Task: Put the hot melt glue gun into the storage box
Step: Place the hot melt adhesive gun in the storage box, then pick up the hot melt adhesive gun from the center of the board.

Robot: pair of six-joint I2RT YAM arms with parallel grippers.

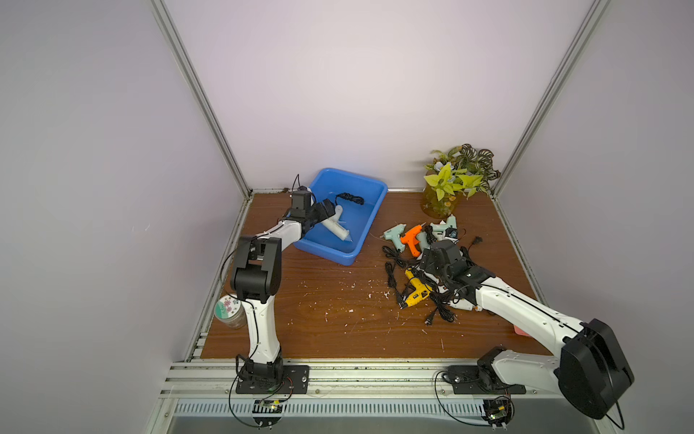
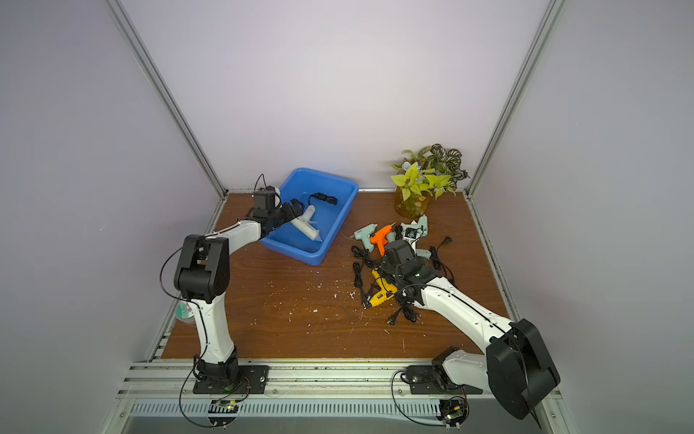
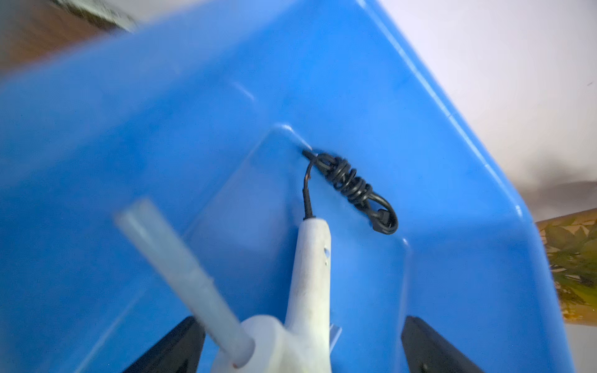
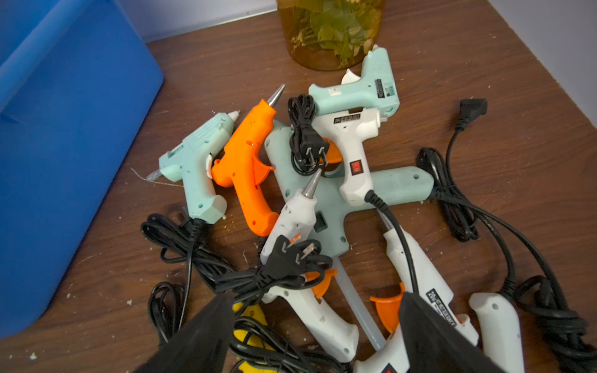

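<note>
Setting: brown wood-grain table (image 1: 338, 312) speckled with white crumbs, pale walls on three sides
Left jaws: left gripper (image 3: 302, 326) stands wide apart inside the storage box (image 3: 452, 226), clamping nothing
Between them: white glue gun (image 3: 310, 274) sits in the gap, already in the box, with neither finger touching it as far as I can see; a clear glue stick (image 3: 168, 258) pokes from its rear
Beyond it: coiled black cord (image 3: 352, 187) on the box floor near a corner
Right jaws: right gripper (image 4: 316, 298) also apart and empty, low over the pile (image 4: 323, 193) of guns on the table near the box
Handling: probably light, stiff hollow plastic with a smooth shell; nozzle and trigger look like poor holds, and loose cords may snag neighbours; the thick body or handle seems the best place to grip
Guns counted: one in the box; about nine in the pile (four white, three pale green, one orange, one yellow), though the tangle hides some
Others counted: one box, one plant (image 1: 456, 176) in an amber jar, one lidded jar (image 1: 229, 312) beside the left arm
</note>
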